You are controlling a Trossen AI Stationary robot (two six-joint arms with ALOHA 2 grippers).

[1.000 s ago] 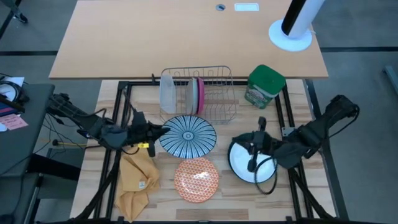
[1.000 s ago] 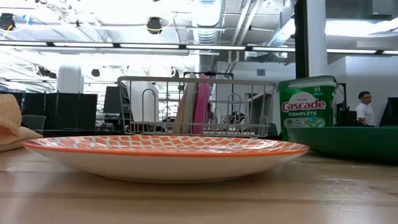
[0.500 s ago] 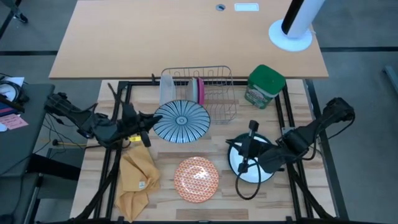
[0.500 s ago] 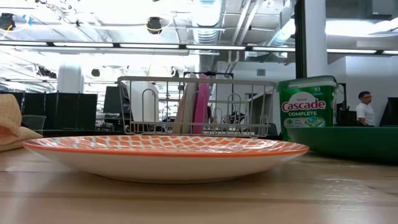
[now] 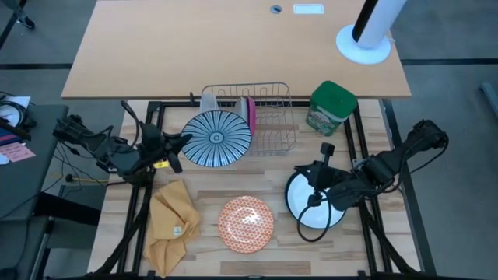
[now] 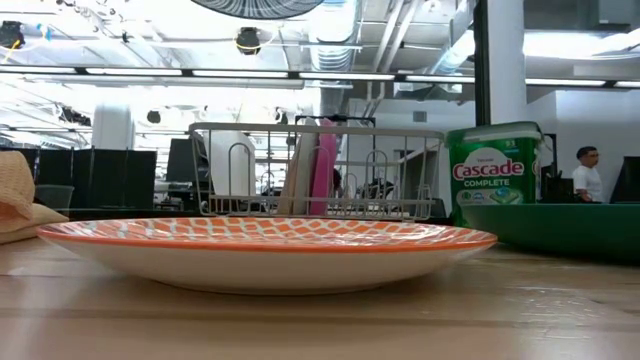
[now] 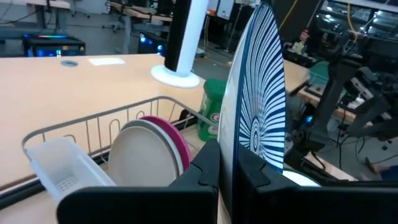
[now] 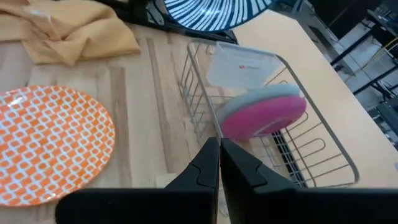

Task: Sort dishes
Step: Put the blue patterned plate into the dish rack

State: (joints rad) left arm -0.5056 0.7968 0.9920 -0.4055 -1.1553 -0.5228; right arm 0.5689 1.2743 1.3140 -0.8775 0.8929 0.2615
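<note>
Nearest on the worktop [image 5: 257,167], lying flat: orange-and-white patterned plate [image 5: 245,223], yellow cloth [image 5: 173,223] beside it. Further right, right hand [image 5: 317,193] pinched shut over the white plate with green rim [image 5: 299,206], nothing seen between the fingers. Left hand [image 5: 176,148] clamped on the blue-striped plate [image 5: 217,138], lifted, at the wire rack [image 5: 268,120]. In the rack: grey plate [image 7: 144,157], magenta-pink plate [image 7: 177,140], frosted container [image 7: 62,165]. Beyond, green canister [image 5: 332,108].
</note>
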